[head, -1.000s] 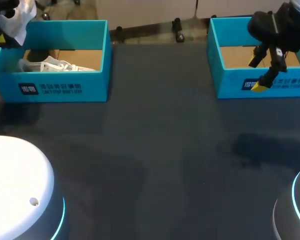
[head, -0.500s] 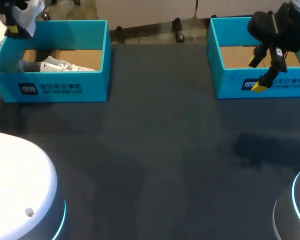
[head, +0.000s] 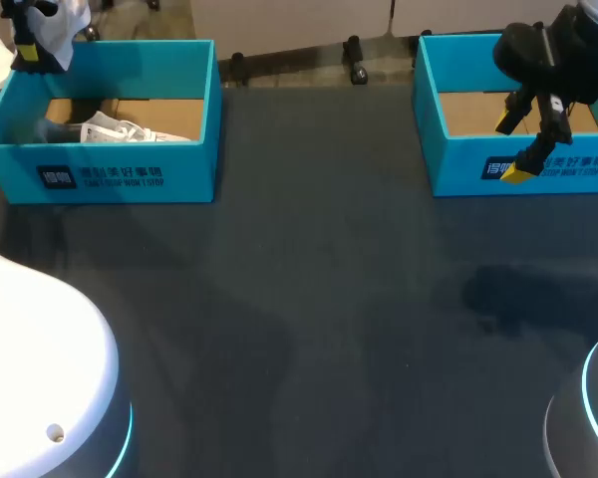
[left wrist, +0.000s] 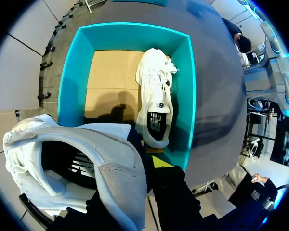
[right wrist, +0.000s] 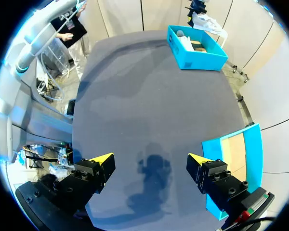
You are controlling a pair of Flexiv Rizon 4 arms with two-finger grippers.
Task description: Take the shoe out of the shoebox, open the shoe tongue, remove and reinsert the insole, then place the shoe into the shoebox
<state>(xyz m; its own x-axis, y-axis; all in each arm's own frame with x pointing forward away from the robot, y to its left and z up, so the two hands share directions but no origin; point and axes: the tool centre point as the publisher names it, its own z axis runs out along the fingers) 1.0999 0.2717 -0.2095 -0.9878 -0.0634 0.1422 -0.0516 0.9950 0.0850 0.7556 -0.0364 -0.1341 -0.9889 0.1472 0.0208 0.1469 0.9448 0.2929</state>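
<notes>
The lifted shoe (head: 65,22) is clamped in the left gripper (head: 28,45) and held in the air over the far corner of the left shoebox (head: 130,177), which is set at 10 o'clock on the table (head: 329,299). In the left wrist view its dark opening is seen, turned toward the camera, with a grey suede panel beside the one yellow tip that shows. Its long axis is laid across the fingers; which end is the toe cannot be told.

A second shoe (head: 120,130) is left lying in that box along the near wall. In the head view its long axis is run from 9 to 3 o'clock, toe toward 3. From the left wrist its full length and laces are shown.

The right gripper (head: 511,147) is held over the near wall of the right shoebox (head: 458,169) at 2 o'clock. In its own wrist view the tips are seen wide apart with nothing between them.
</notes>
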